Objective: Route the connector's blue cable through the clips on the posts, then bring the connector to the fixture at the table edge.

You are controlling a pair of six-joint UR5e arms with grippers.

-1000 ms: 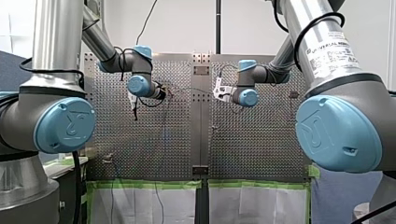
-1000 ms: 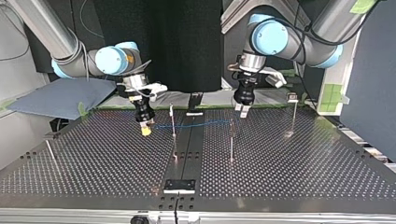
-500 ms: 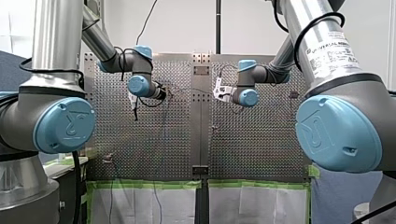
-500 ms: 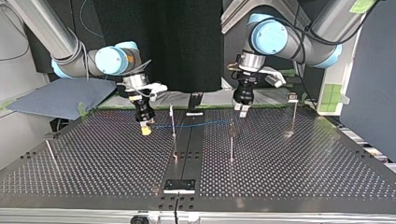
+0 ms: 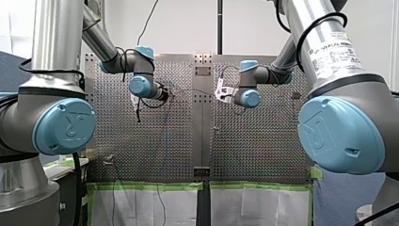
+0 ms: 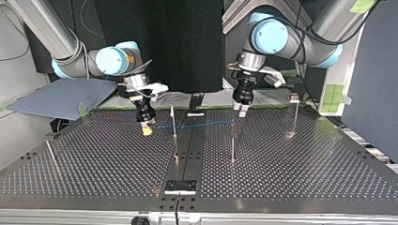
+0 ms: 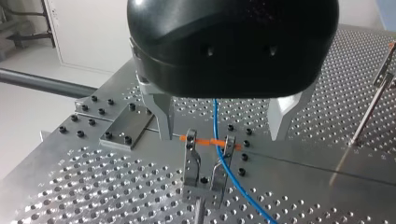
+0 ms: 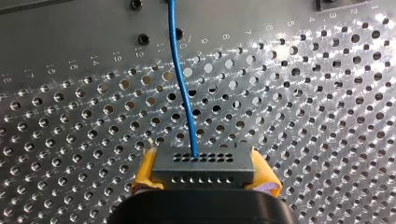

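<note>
Yellow-padded right fingers [image 8: 144, 173] pinch the connector [image 8: 203, 166]; blue cable [image 7: 215, 120] crosses the clip [image 7: 191, 164] beneath spread left fingers [image 7: 161, 111].

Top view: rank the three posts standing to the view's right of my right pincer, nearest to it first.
1. The thin post, just to the view's right of my right pincer, which holds the connector.
2. The clip post, across the centre strip.
3. The far post, out at that view's right.
</note>
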